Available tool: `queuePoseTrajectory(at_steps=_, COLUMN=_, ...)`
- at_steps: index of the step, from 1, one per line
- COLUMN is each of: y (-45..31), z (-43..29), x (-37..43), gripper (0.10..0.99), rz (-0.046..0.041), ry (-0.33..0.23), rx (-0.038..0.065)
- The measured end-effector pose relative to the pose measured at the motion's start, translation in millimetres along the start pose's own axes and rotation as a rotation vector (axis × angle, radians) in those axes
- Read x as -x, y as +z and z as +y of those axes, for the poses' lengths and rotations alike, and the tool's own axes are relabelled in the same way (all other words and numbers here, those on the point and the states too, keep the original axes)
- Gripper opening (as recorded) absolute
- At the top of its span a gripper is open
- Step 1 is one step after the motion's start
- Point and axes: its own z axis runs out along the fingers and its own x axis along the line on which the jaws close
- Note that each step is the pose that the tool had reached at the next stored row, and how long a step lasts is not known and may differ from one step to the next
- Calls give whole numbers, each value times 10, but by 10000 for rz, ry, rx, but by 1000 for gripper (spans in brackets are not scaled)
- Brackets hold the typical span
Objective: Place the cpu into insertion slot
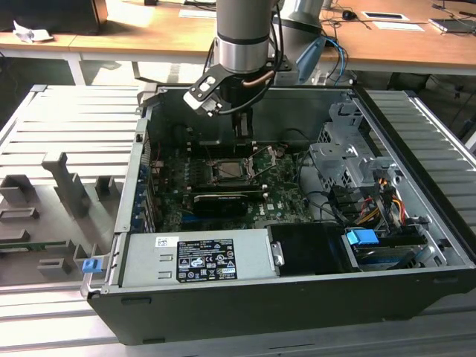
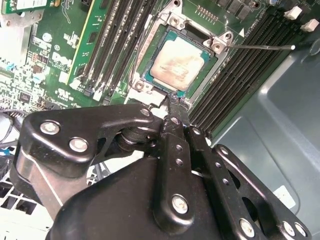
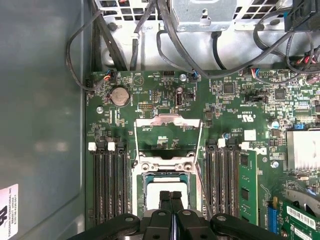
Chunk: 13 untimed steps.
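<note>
Printed label (image 1: 195, 260) on power supply (image 1: 253, 259), no text legible

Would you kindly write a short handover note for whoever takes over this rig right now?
The gripper is shut, holding nothing, its tips raised clear above the cpu.
The cpu lies flat in the insertion slot inside the computer case.
Done: chip placed.
Left: the slot's hinged plate is open and the wire lever swung out; full seating cannot be judged.
</note>
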Motion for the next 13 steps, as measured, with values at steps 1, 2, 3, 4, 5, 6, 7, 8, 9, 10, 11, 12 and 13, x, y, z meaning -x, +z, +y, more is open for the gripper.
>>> queuePoseTrajectory(at_steps=1, y=0, z=27, x=0, gripper=106, rz=-1, ry=2, rx=-1)
queuePoseTrajectory(at_steps=2, y=1, z=51, x=-1, gripper=106, rz=-1, ry=2, rx=-1)
queuePoseTrajectory(at_steps=3, y=-18, z=82, x=-2, gripper=106, rz=0, ry=3, rx=0)
queuePoseTrajectory(at_steps=4, y=-32, z=86, x=-2, gripper=106, rz=0, ry=2, rx=-1)
queuePoseTrajectory(at_steps=5, y=-39, z=88, x=-2, gripper=106, rz=0, ry=2, rx=0)
queuePoseTrajectory(at_steps=6, y=-45, z=91, x=-2, gripper=106, rz=1, ry=3, rx=0)
queuePoseTrajectory(at_steps=7, y=-53, z=96, x=-2, gripper=106, rz=1, ry=2, rx=0)
queuePoseTrajectory(at_steps=8, y=-58, z=101, x=-2, gripper=106, rz=0, ry=2, rx=0)
queuePoseTrajectory(at_steps=9, y=-60, z=104, x=-2, gripper=106, rz=1, ry=3, rx=0)
queuePoseTrajectory(at_steps=10, y=-63, z=109, x=-3, gripper=106, rz=0, ry=3, rx=-1)
queuePoseTrajectory(at_steps=11, y=-66, z=119, x=-3, gripper=106, rz=1, ry=3, rx=0)
queuePoseTrajectory(at_steps=12, y=-70, z=129, x=-3, gripper=106, rz=0, ry=2, rx=-1)
queuePoseTrajectory(at_steps=13, y=-74, z=141, x=-3, gripper=106, rz=1, ry=2, rx=-1)
